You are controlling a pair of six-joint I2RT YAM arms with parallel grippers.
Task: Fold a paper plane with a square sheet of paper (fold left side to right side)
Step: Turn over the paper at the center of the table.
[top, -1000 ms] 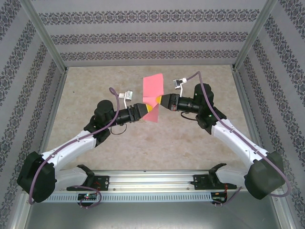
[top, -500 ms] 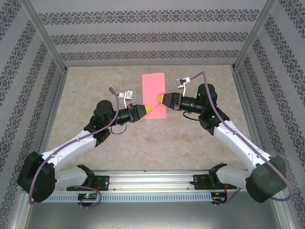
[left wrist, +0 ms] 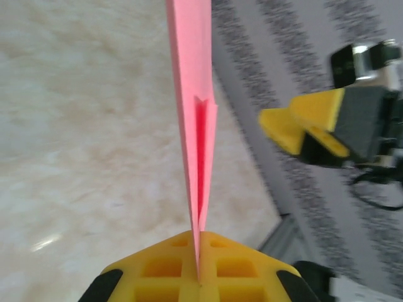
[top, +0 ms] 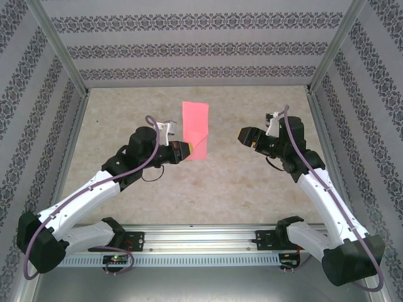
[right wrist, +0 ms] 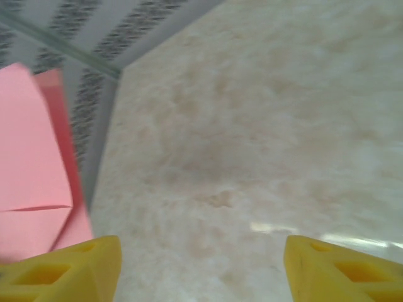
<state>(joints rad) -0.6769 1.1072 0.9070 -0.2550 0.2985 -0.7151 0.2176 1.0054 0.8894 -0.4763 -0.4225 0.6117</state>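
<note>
The pink sheet of paper (top: 196,129) is folded into a narrow strip with a slanted flap near its lower end. My left gripper (top: 186,151) is shut on its near lower edge. In the left wrist view the paper (left wrist: 196,113) runs edge-on away from the left gripper (left wrist: 200,238), its layers slightly parted. My right gripper (top: 241,135) stands open to the right of the sheet, apart from it, and it appears as the right gripper (left wrist: 296,129) in the left wrist view. In the right wrist view the right gripper (right wrist: 201,267) holds nothing, and the paper (right wrist: 31,157) lies at the left edge.
The beige table (top: 208,189) is walled by patterned panels with metal posts (top: 324,56) at the back corners. A rail (top: 201,242) with the arm bases runs along the near edge.
The right gripper has let go of the paper, opened and drawn back to the right. The left gripper has shut on the paper and shifted it slightly left.
</note>
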